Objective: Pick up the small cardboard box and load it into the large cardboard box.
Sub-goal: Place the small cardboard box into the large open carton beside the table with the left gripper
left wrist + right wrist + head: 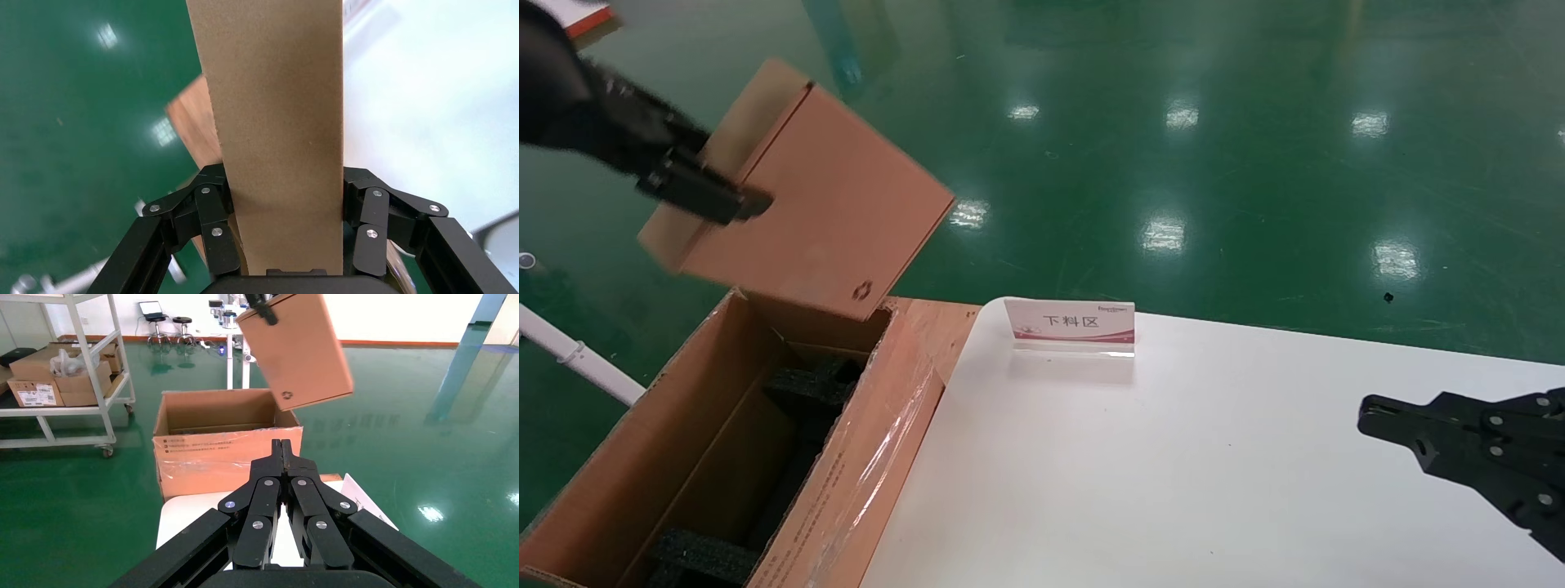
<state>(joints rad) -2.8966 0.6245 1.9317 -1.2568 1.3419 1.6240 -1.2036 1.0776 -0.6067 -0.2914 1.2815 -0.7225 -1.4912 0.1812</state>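
The small cardboard box point(825, 204) hangs tilted in the air, its low corner with the dark printed mark just over the far end of the large cardboard box point(862, 465). My left gripper point(752, 204) is shut on the small box's upper left edge; in the left wrist view the box's pale side point(278, 122) fills the space between the fingers point(211, 226). The large box stands open at the table's left, with black foam blocks point(703, 555) inside. My right gripper point(281, 444) is shut and empty, well above the table at the right point(1369, 412).
A white table point(1173, 474) lies to the right of the large box, with a small sign stand point(1071, 322) at its far edge. Green floor surrounds it. A white shelf cart point(67, 386) with cartons stands farther off in the right wrist view.
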